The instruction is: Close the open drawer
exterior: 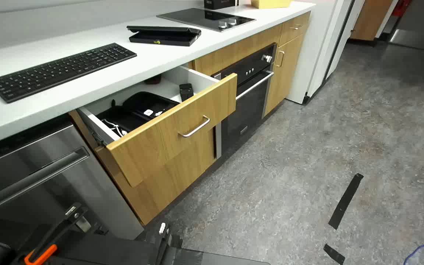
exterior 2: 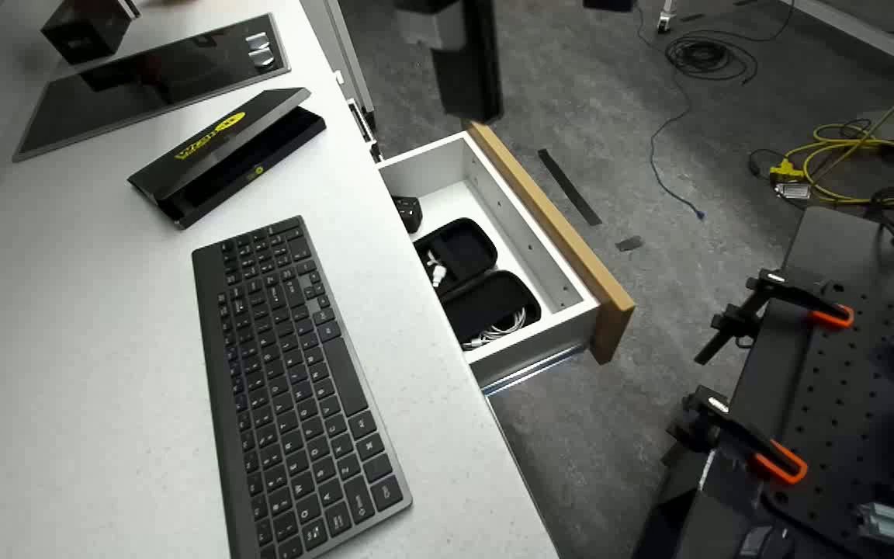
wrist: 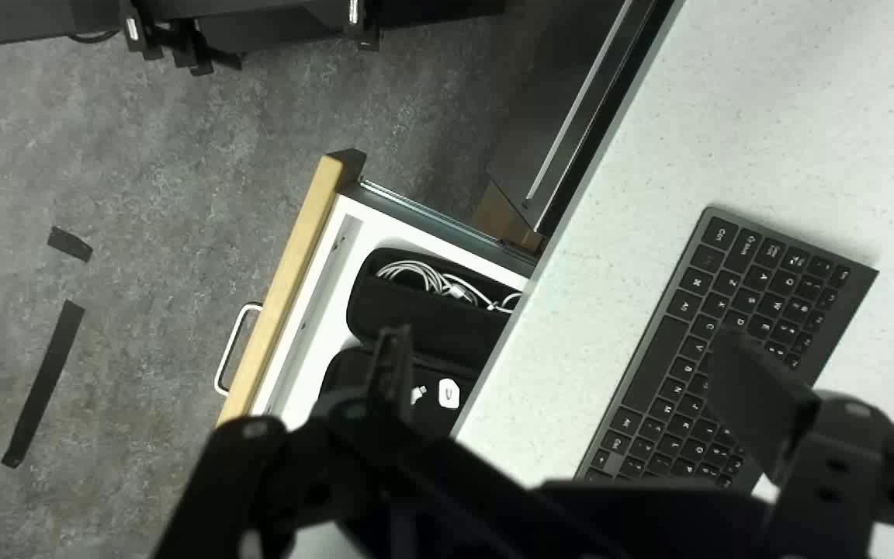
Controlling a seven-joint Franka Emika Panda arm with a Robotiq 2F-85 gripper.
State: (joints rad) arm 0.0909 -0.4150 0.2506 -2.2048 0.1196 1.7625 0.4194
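The drawer (exterior: 175, 141) stands pulled out from under the counter, with a light-oak front and pale inner sides. It also shows in an exterior view (exterior 2: 548, 221) and in the wrist view (wrist: 284, 287). Its silver bar handle (exterior: 196, 127) is on the front; it shows in the wrist view (wrist: 236, 349) too. An open black case (exterior 2: 490, 303) with white cables lies inside. My gripper (wrist: 563, 357) is open and empty, with its fingers spread wide above the drawer and counter. A blurred dark part of it (exterior 2: 469, 70) hangs at the top of an exterior view, apart from the drawer front.
The white counter (exterior 2: 144, 349) carries a black keyboard (exterior 2: 299, 388), a black box (exterior 2: 222, 155) and a cooktop (exterior 2: 152, 78). A steel appliance (exterior: 98, 187) and a black oven (exterior: 247, 103) flank the drawer. A black table (exterior 2: 827, 373) with orange-handled clamps stands opposite.
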